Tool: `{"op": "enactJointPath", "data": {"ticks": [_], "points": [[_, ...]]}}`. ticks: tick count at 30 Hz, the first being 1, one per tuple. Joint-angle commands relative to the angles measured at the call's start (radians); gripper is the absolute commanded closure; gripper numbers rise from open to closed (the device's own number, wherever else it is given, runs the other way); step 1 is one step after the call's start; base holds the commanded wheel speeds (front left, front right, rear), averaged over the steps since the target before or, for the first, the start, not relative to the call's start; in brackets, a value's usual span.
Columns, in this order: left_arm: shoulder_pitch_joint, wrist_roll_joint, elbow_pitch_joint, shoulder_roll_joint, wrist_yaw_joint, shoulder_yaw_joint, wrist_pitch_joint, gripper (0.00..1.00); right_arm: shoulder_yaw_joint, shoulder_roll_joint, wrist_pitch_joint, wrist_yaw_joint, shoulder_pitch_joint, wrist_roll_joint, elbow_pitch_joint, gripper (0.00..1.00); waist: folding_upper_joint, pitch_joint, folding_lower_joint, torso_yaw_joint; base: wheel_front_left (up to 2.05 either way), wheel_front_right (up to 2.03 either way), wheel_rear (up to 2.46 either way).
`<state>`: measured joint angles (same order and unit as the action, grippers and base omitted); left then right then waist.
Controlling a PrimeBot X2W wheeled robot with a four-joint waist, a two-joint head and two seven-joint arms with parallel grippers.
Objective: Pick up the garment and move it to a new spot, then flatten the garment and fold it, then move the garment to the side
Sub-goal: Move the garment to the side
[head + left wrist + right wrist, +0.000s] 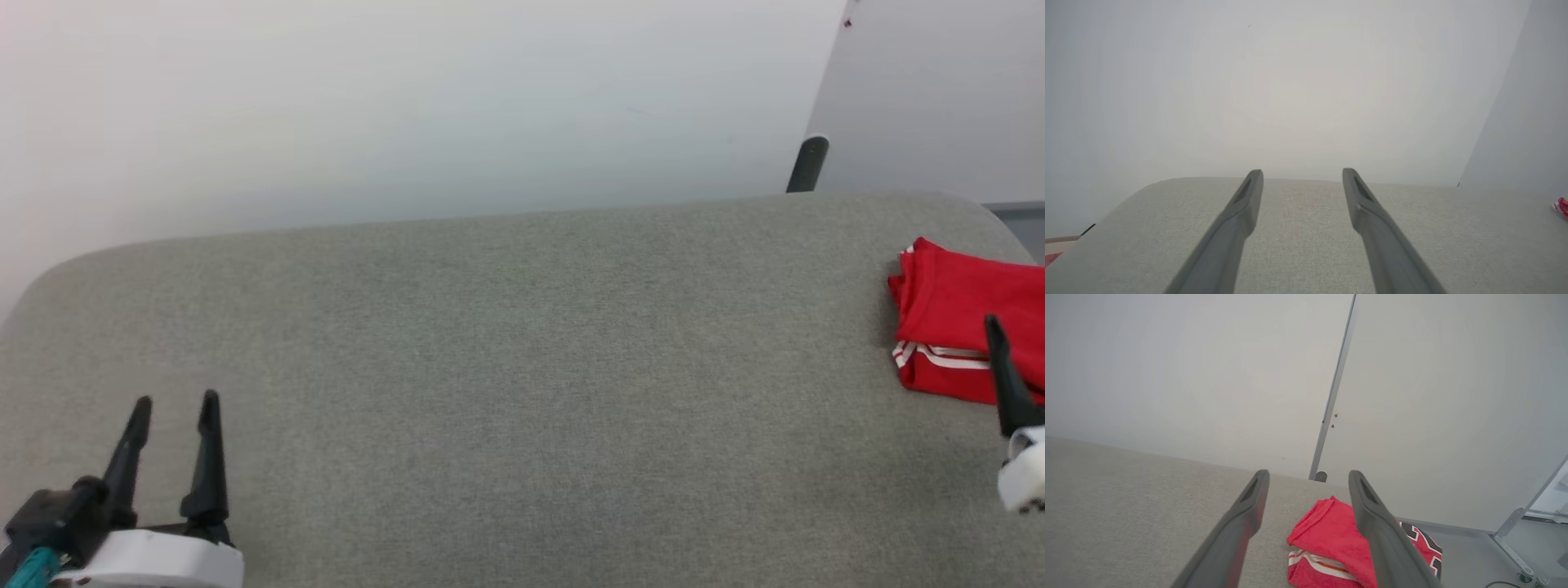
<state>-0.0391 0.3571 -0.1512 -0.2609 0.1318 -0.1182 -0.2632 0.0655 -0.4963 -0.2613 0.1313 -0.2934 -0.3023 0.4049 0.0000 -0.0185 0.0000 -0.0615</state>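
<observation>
The garment [955, 318] lies folded in a compact red pile at the far right end of the grey fabric-covered table [506, 367], with a white-and-red striped band along its near edge. In the right wrist view the garment [1327, 539] sits just beyond my right gripper [1309, 473], which is open and empty; a black-and-white print shows on its right side. One of that gripper's fingers [1006, 380] overlaps the garment's near edge in the head view. My left gripper [176, 399] hovers open and empty over the table's near left corner, also seen as the left gripper [1301, 172]. A sliver of the garment [1562, 206] shows far right.
A pale wall stands behind the table. A dark post [808, 163] rises behind the table's far right corner, by a wall seam [1333, 396]. A metal frame leg [1511, 535] and floor lie beyond the table's right end. A cardboard edge [1059, 245] shows past the left end.
</observation>
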Motion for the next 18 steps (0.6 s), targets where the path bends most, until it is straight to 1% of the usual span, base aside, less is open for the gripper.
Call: {"op": "enactJointPath", "data": {"ticks": [1,6,10,18], "points": [[0.016,-0.006,0.006,0.006,-0.002,-0.016,0.001,0.0,-0.024,0.02,-0.004,-0.001,0.043,0.015,-0.024,0.0,0.0,-0.014,0.0,0.017,0.0,0.0,0.0],[0.045,-0.015,0.021,0.019,-0.002,-0.05,0.001,0.0,-0.056,0.073,-0.003,-0.001,0.124,0.039,-0.079,0.0,0.0,-0.018,0.0,0.025,0.0,0.0,0.0],[0.062,-0.014,0.025,0.023,-0.002,-0.061,0.001,0.0,-0.072,0.099,-0.003,-0.001,0.164,0.041,-0.102,0.0,0.0,-0.016,0.0,0.027,0.0,0.0,0.0],[0.074,-0.006,0.018,0.024,-0.002,-0.053,0.001,0.0,-0.077,0.121,0.004,-0.001,0.207,0.04,-0.128,0.0,0.0,-0.012,0.0,0.027,0.0,0.0,0.0]]}}
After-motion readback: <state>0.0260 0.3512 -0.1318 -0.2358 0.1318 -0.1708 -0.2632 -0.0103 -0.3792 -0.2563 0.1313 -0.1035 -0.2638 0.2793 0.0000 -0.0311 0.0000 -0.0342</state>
